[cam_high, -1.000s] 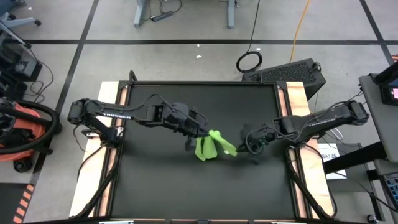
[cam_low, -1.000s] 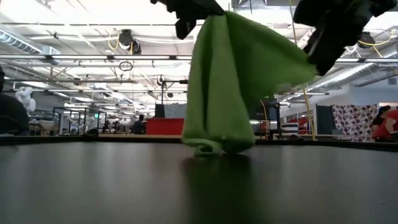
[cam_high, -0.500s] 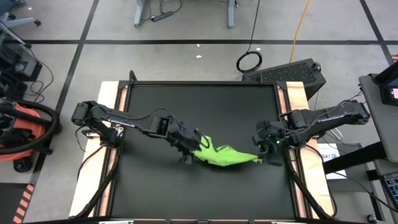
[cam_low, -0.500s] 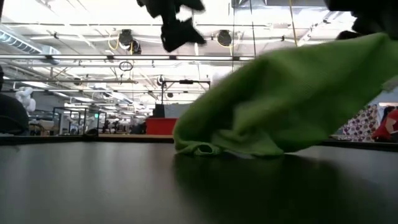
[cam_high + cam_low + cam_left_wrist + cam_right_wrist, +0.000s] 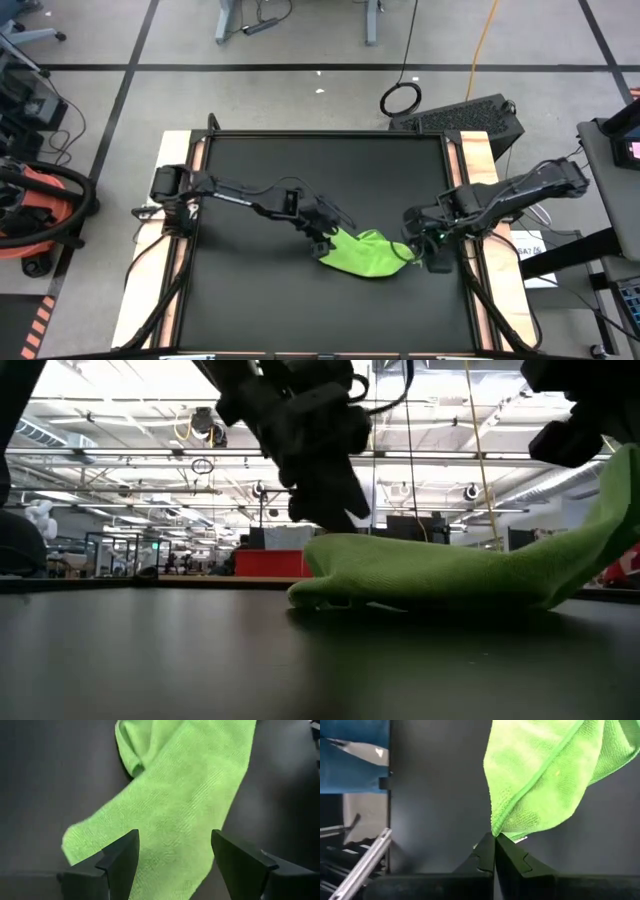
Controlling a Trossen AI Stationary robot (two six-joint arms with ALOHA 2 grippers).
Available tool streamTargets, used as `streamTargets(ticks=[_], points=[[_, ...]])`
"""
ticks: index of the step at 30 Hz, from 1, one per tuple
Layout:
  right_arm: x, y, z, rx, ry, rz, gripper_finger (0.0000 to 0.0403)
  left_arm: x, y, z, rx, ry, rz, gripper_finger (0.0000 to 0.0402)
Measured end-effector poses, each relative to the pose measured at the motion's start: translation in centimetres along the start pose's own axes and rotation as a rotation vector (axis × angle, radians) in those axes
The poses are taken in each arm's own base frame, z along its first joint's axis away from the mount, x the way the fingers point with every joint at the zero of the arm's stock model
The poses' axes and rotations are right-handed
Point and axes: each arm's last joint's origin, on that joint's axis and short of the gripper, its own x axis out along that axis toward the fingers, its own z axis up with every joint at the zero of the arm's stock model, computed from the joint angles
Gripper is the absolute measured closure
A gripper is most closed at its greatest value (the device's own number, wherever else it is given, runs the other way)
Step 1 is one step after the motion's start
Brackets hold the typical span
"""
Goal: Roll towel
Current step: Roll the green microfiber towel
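sagging soft lime towel (image 5: 365,255), crumpled

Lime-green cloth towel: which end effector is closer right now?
Right. The right end effector is shut on a corner of the lime-green cloth towel; the left end effector hovers open above its other end.

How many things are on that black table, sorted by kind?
Green towel: 1
Robot grippers: 2, the left gripper open over the towel, the right gripper shut on the towel's corner
Black table mat: 1
Total: 4
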Motion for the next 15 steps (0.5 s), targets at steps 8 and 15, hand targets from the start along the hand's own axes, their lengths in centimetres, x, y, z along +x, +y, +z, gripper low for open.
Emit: streamTargets(ticks=[8,15], points=[[1.2,0.0,0.7,-0.03,0.017,-0.049,0.0402,-0.5,3.0,0.5,-0.059,-0.032,0.16,0.0151],[1.4,0.0,1.3,-0.044,-0.027,-0.065,0.0402,0.3,7.3,-0.3,-0.321,0.063,0.015,0.0151]])
